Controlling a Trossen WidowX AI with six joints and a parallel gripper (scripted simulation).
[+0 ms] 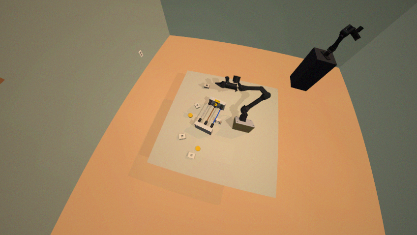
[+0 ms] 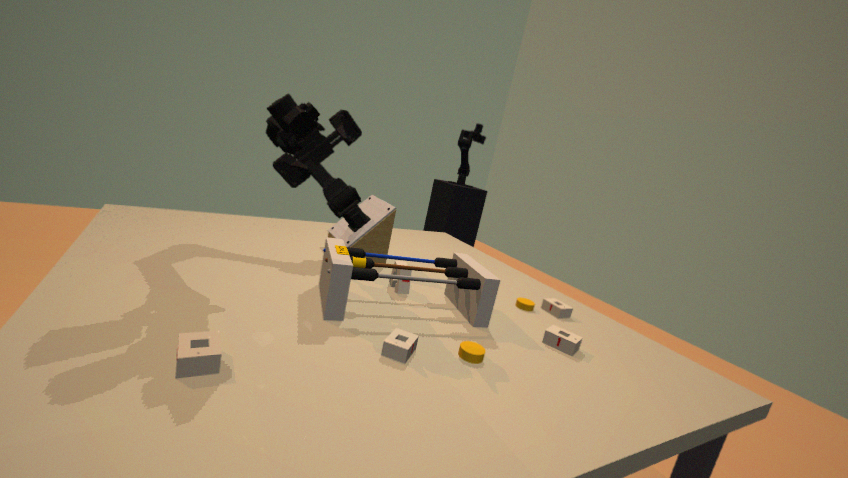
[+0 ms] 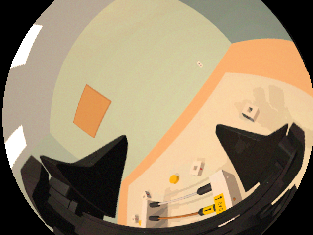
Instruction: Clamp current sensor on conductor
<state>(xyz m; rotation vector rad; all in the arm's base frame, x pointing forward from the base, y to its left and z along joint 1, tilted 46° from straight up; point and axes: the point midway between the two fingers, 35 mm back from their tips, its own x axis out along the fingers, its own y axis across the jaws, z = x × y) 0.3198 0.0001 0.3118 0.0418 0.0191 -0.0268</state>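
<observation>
My gripper [image 1: 217, 84] [image 2: 318, 148] [image 3: 173, 134] is open and empty, high above the table near the yellow-labelled end of the rack. A small white sensor [image 1: 218, 121] [image 2: 402, 285] with a red mark stands on the table beside the blue conductor, on the arm-base side; it looks open, but its arrow is too small to read. The brown conductor [image 1: 210, 113] [image 2: 409, 267] [image 3: 184, 215] has a yellow tag [image 1: 215, 104] [image 2: 359, 262] [image 3: 208, 210] at one end; its lettering is not clearly legible. It runs between the blue conductor [image 1: 217, 115] [image 2: 400, 258] and grey conductor [image 1: 205, 111] [image 2: 415, 279] [image 3: 178, 198].
White blocks with square holes lie beyond the rack, including one [image 1: 206, 85] [image 2: 198, 361] [image 3: 250, 113] and another [image 1: 196, 105] [image 2: 399, 346] [image 3: 197, 168]. Yellow discs lie near others, including one disc [image 1: 190, 115] [image 2: 471, 352] [image 3: 174, 178]. The rack's end walls [image 1: 203, 128] [image 2: 336, 296] stand upright.
</observation>
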